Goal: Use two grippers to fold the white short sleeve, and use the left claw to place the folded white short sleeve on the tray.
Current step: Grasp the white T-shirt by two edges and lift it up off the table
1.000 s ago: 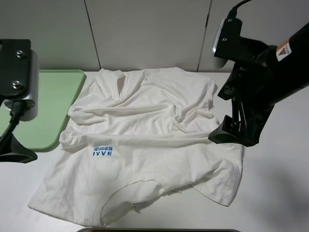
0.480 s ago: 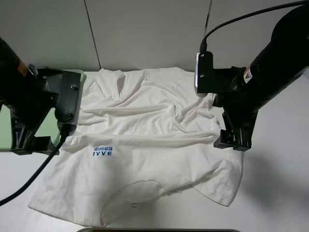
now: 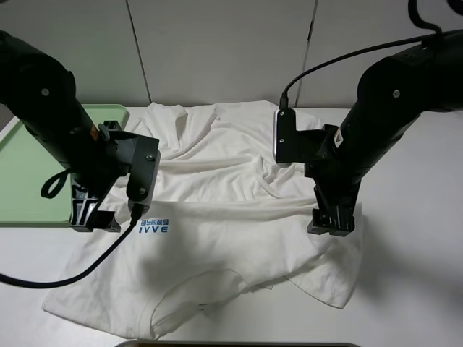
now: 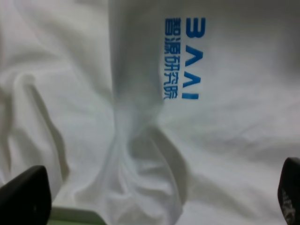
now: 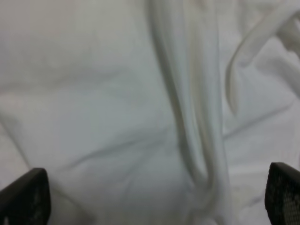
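I've got the white short sleeve (image 3: pixel 217 202) lying rumpled and unfolded on the table (image 3: pixel 412 275), with one sleeve reaching the tray (image 3: pixel 29 188) edge. The left gripper (image 3: pixel 94 218) is down by the logo and the right gripper (image 3: pixel 331 223) is at the opposite side. Both are spread wide, nothing pinched.

The left arm (image 3: pixel 43 108) and right arm (image 3: pixel 398 94) are bulky matte black, each trailing a black cable (image 3: pixel 72 271); a small orange label (image 3: pixel 92 133) marks the left one.

White short sleeve (image 3: pixel 224 217) spread rumpled, tray (image 3: pixel 22 199) beside
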